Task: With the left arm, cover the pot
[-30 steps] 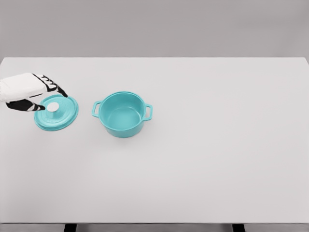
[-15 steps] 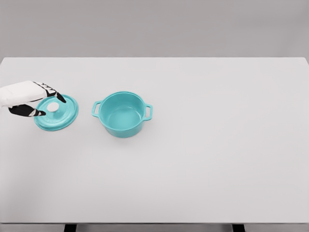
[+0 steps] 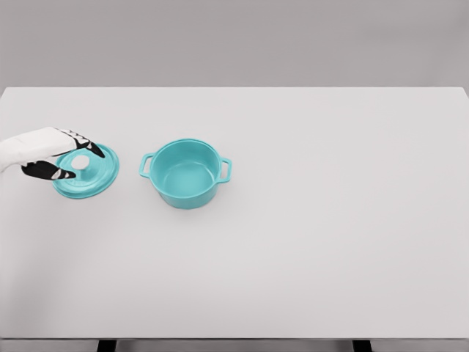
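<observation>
A teal pot (image 3: 187, 173) is seen uncovered left of centre on a white surface (image 3: 330, 220), its teal lid (image 3: 91, 174) lying flat just beside it near the left edge, the lid's white knob (image 3: 81, 161) bracketed by the spread fingers of the left hand (image 3: 55, 152), nothing yet gripped.

pot (image 3: 186, 174): smooth turquoise enamel look, soft sheen
lid (image 3: 86, 171): same turquoise finish, matt white knob
tabletop (image 3: 308, 220): plain white, matt, smooth
left hand (image 3: 51, 150): white shell, black fingers (image 3: 94, 149), hard plastic look
</observation>
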